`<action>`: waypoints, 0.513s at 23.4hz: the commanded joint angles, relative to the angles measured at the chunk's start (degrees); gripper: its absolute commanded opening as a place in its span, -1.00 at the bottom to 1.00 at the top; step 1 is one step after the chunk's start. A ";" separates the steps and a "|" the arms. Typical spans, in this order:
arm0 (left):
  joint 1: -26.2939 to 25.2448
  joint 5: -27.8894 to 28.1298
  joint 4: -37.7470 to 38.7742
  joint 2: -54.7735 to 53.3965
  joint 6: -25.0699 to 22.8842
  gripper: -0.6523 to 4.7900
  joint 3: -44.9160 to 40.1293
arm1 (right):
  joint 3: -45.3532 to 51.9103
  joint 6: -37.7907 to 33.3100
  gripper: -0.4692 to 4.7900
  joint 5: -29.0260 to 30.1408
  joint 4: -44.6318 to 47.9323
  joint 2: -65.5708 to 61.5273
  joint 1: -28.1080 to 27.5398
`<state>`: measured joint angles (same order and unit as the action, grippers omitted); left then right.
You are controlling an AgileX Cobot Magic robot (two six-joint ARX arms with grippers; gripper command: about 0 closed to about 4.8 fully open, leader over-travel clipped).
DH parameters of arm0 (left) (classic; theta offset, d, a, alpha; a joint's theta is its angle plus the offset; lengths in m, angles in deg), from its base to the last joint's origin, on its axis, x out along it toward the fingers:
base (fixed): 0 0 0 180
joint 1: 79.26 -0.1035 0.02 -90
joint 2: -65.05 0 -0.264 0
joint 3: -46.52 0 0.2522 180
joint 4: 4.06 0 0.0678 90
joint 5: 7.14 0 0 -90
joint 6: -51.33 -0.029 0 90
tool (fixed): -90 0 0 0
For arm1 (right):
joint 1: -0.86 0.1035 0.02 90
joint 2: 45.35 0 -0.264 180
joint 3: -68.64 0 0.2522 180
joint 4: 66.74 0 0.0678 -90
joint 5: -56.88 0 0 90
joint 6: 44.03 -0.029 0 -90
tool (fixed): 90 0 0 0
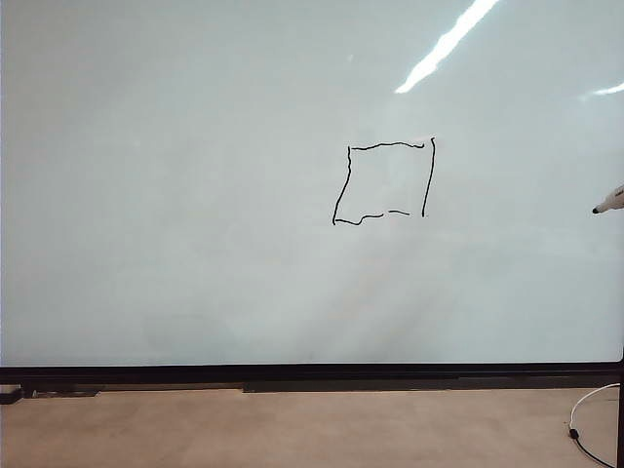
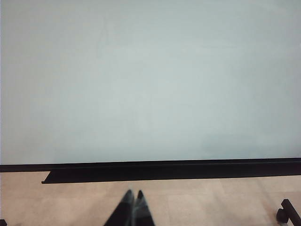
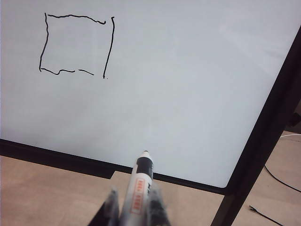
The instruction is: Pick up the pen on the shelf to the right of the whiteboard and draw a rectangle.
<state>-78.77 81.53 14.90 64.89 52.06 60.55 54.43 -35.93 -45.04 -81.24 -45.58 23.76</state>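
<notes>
My right gripper (image 3: pixel 134 207) clamps the pen (image 3: pixel 139 186) mid-barrel; it seems light, stiff, slippery; my left gripper (image 2: pixel 133 207) rests closed, empty

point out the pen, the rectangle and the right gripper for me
pen (image 3: pixel 141 181), right wrist view, on its white barrel below the dark tip
rectangle (image 1: pixel 428 175), exterior view, on its right side line
right gripper (image 3: pixel 134 207), right wrist view, between the fingertips clamping the pen

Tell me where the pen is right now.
The pen is clamped in the right gripper, off the whiteboard; in the exterior view its tip pokes in at the right edge, right of the rectangle.
</notes>
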 commanded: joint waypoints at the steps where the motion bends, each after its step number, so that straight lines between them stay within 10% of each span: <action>1: 0.00 0.02 -0.55 -0.02 -0.07 -0.78 0.11 | 0.42 1.57 -0.85 0.28 1.16 0.15 -0.07; 12: 0.00 0.02 -0.55 -0.02 -0.07 -0.78 0.11 | 0.42 1.49 -0.85 12.39 3.34 0.15 -13.46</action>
<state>-78.77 81.53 14.90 64.89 52.06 60.55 54.43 -33.77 -34.53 -79.73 -45.58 11.32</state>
